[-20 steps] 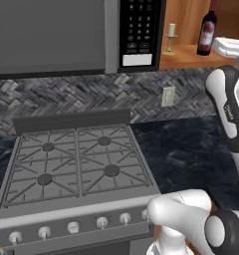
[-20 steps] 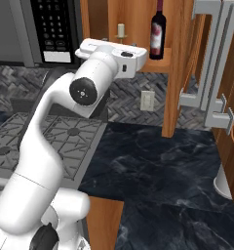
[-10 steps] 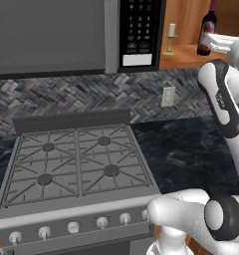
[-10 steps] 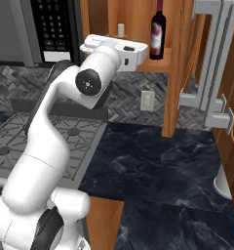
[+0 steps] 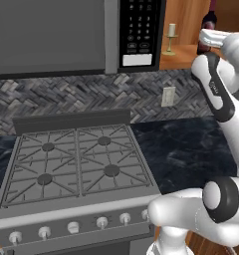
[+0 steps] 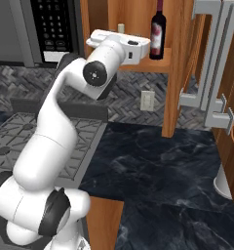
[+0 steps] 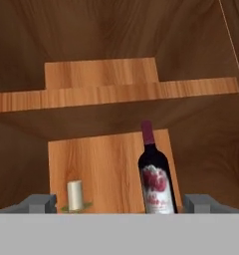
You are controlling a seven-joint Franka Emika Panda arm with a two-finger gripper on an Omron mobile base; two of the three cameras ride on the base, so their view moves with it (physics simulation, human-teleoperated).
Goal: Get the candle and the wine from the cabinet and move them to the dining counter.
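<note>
**Cabinet shelf: candle and bottle both on it**

The lower shelf (image 7: pixel 111 169) of the open wooden cabinet (image 6: pixel 138 14) carries two things, both upright. In the hand view the candle (image 7: pixel 75 195) sits at lower left of the frame and the wine (image 7: pixel 155 174) at lower center-right, near each other but apart. An upper shelf (image 7: pixel 101 82) crosses the frame higher up. In the left base view the candle stands at upper right.

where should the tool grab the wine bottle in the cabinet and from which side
Grip the wine bottle around its wide labelled body, coming straight in from the open cabinet front. It stands upright on the lower shelf, with the candle apart beside it, so a level side grasp looks safest. The tool is open, facing both.
</note>
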